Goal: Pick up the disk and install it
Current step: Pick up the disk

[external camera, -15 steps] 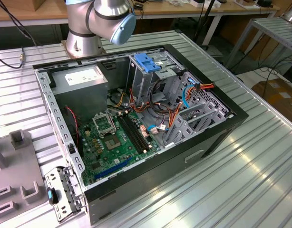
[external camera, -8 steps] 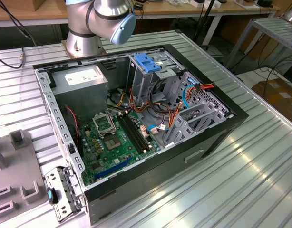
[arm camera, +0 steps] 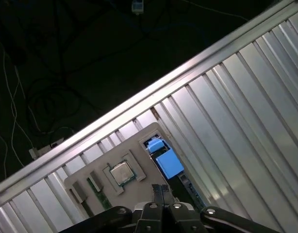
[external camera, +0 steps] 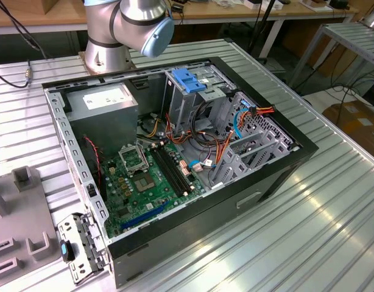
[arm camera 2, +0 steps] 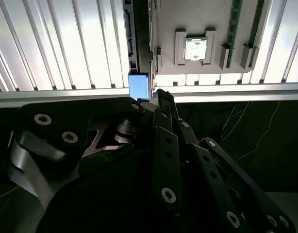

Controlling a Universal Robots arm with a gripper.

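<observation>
- Gripper: in both wrist views the fingertips sit pressed together with nothing pinched between them.
- Disk: it stands on edge on the table outside the exterior view. It is outside the computer case, at the end of the grey fixture block.
- In the first wrist view, the disk's blue end lies just beside the fixture block, near the processor chip seated on it.
- Relation: the gripper hangs above the disk's blue end and looks well apart from it; no contact shows.
- Case: it lies open, and the drive cage with the blue handle stands at the far side.
- Progress, as judged: nothing is completed. The disk is neither grasped nor lifted, so pick-up and installation are both outstanding.
</observation>
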